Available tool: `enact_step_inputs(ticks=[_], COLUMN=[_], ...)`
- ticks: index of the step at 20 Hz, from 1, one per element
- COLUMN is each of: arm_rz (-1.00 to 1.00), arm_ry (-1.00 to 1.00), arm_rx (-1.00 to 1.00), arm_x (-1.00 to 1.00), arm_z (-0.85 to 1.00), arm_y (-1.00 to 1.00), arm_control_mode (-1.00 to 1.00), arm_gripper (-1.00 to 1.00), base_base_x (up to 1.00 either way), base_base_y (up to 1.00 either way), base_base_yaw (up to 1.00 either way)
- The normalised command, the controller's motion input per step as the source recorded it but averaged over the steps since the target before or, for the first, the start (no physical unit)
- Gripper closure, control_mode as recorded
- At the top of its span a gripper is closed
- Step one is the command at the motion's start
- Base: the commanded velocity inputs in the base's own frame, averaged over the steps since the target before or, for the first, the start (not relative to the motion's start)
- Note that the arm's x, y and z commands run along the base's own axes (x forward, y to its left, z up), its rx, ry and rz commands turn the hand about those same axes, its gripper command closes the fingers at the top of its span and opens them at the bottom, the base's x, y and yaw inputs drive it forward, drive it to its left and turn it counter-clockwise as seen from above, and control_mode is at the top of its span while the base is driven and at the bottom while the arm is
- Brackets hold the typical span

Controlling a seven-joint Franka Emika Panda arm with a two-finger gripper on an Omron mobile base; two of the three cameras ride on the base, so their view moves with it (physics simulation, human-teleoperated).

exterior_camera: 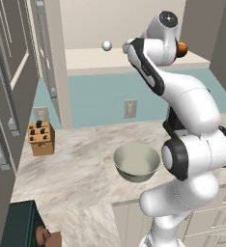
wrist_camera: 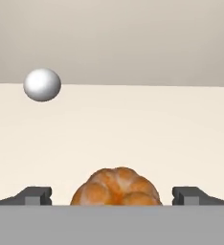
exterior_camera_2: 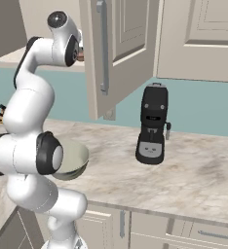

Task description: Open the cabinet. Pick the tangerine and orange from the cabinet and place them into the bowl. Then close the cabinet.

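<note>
The cabinet stands open, its left door and right door swung out, and my arm reaches up into it. In the hand view a lumpy, lobed orange-coloured fruit, likely the tangerine, lies on the cream shelf. It sits right between the fingertips of my open gripper, with a gap on each side. An orange-coloured fruit peeks from behind my arm; I cannot tell whether it is the same one. The pale bowl sits on the counter below, by my arm's base.
A small white ball rests on the shelf to the left of the fruit. A wooden knife block stands at the counter's left, a black coffee machine at its right. A dark tall cabinet lines the left side.
</note>
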Motion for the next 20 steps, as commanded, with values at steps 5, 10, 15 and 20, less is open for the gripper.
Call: enact_step_inputs(ticks=[5, 10, 15, 20], arm_rz=[0.0, 0.0, 0.0, 0.0], arm_ry=[0.01, 0.0, 0.04, 0.11], arm_rx=[0.0, 0.0, 0.0, 0.0], arm_x=[0.11, -0.08, -0.9, -1.0], arm_z=[-0.2, 0.0, -0.12, -0.21], arm_y=[0.0, 0.0, 0.0, 0.0], arm_control_mode=[-1.0, -1.0, -1.0, -1.0], arm_gripper=[1.0, 1.0, 1.0, 1.0], base_base_x=[0.0, 0.0, 0.0, 0.0], base_base_y=[0.0, 0.0, 0.0, 0.0], base_base_yaw=[0.0, 0.0, 0.0, 0.0])
